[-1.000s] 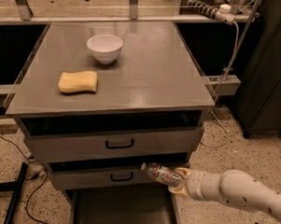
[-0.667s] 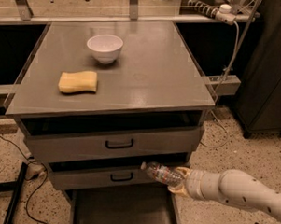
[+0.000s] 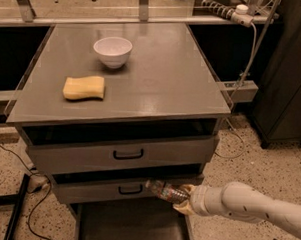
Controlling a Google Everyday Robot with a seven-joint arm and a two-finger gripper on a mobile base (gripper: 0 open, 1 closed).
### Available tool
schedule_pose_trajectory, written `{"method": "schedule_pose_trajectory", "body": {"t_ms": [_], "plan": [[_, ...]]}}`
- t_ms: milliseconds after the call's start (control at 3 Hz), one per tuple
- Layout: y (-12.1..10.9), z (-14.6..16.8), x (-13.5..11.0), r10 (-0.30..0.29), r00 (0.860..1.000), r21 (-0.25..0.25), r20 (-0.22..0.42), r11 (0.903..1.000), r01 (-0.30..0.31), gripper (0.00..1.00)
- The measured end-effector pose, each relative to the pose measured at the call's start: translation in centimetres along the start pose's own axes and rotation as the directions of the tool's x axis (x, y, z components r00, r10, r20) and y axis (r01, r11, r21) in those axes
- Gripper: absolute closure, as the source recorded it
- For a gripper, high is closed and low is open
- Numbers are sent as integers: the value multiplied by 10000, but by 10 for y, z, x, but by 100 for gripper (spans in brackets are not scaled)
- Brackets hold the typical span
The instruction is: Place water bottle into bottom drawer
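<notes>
The water bottle (image 3: 165, 191) is a small clear crinkled bottle with a red and green label band. It lies about level in the gripper (image 3: 183, 199), in front of the lower drawer front's right end. The gripper is shut on the bottle's right end, and the white arm (image 3: 252, 205) reaches in from the lower right. The bottom drawer (image 3: 131, 226) is pulled out below, a dark flat-floored tray with thin grey side walls. The bottle hangs above its back right part.
A grey cabinet top (image 3: 162, 77) holds a white bowl (image 3: 112, 51) and a yellow sponge (image 3: 84, 87). Two grey drawer fronts with black handles (image 3: 128, 154) sit below it. Cables (image 3: 31, 207) lie on the speckled floor at left. A dark cabinet (image 3: 287, 73) stands at right.
The arm and the bottle have moved slightly left and down, closer over the open bottom drawer. Nothing else has moved.
</notes>
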State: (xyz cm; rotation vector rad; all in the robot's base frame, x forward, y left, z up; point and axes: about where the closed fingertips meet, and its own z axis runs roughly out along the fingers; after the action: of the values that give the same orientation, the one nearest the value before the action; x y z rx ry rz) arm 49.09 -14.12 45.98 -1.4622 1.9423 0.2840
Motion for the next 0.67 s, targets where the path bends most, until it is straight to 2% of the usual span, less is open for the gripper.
{"method": "schedule_pose_trajectory", "body": {"t_ms": [333,667], "plan": [[14,40,17,156,9996,-577,218,9982,-143,100],[34,67,32,-67,9988,-879,479,9961,109,100]]}}
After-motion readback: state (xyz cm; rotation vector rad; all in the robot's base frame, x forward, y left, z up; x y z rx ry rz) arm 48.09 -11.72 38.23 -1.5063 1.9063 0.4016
